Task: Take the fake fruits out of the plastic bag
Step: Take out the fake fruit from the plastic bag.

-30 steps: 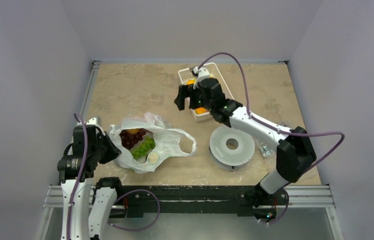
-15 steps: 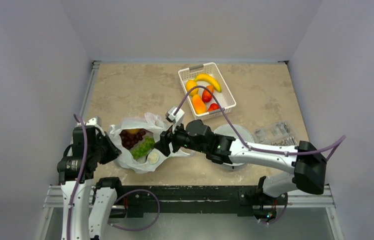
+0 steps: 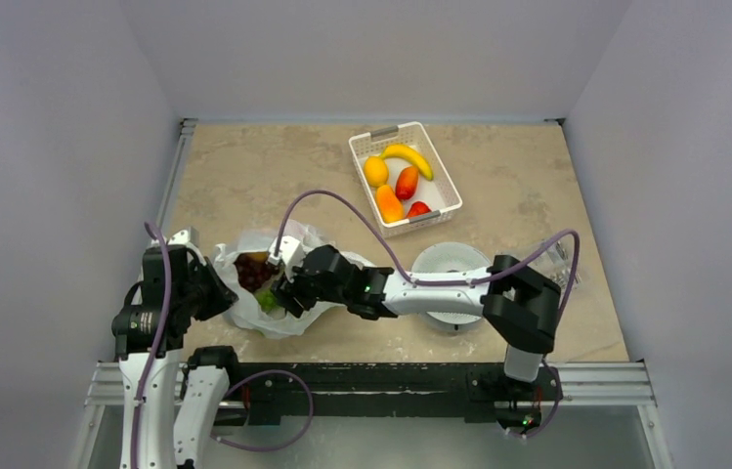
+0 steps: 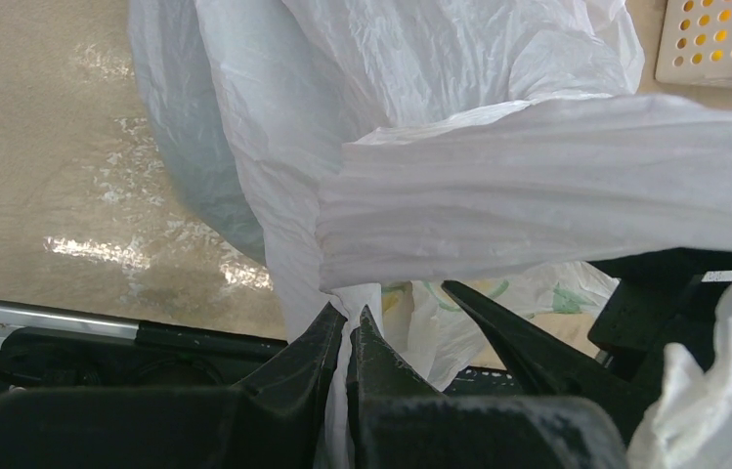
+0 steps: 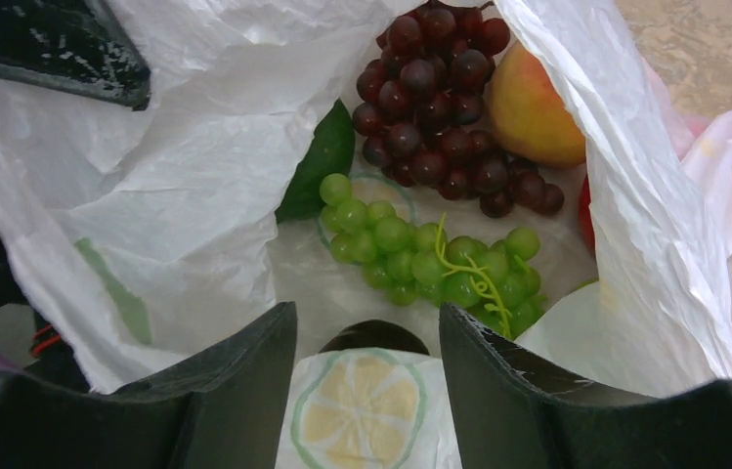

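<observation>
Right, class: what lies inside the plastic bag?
Visible: dark red grape bunch, green grape bunch, peach, part of a green fruit. The plastic bag covers most of a red fruit and anything deeper.

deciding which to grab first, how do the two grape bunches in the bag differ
The dark red grape bunch is maroon, the green grape bunch pale green. The dark red bunch lies farther from the open right gripper, against the peach; the green bunch sits nearer that gripper. A curly stem shows on the green bunch, none on the dark red. Both are glossy clusters inside the plastic bag.
</observation>
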Motion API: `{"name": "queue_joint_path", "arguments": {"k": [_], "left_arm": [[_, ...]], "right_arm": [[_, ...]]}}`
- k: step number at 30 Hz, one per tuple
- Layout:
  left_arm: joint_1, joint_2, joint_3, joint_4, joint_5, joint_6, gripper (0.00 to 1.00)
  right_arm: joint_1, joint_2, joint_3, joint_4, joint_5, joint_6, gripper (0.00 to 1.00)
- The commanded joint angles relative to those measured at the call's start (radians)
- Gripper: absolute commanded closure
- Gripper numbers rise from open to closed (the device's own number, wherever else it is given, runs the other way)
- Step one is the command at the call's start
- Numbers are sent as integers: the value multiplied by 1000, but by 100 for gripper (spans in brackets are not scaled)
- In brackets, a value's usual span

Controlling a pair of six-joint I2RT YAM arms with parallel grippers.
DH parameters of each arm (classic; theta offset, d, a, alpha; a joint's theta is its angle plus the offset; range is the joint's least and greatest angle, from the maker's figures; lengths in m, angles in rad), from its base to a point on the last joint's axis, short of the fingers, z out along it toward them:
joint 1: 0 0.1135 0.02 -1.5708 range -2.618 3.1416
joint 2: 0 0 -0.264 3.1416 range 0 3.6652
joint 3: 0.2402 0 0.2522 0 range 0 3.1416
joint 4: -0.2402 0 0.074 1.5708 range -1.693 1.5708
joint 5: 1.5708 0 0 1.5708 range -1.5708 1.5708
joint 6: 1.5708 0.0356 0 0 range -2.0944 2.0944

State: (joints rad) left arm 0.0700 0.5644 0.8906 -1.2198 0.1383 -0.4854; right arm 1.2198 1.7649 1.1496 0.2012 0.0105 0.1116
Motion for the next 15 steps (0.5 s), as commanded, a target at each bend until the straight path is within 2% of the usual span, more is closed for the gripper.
{"name": "queue_joint_path", "arguments": {"k": [1, 9, 12, 15], "left_arm": [[1, 10, 9, 29, 13, 21, 100], [2, 16, 9, 28, 10, 19, 100], [1, 17, 7, 29, 10, 18, 100], [2, 21, 9, 29, 12, 19, 100]], "right_arm": [[11, 52, 93, -12, 133, -74, 42], [10, 160, 166, -46, 210, -89, 19], [11, 208, 193, -63, 217, -87, 14], [10, 245, 198, -43, 216, -76, 14]]}}
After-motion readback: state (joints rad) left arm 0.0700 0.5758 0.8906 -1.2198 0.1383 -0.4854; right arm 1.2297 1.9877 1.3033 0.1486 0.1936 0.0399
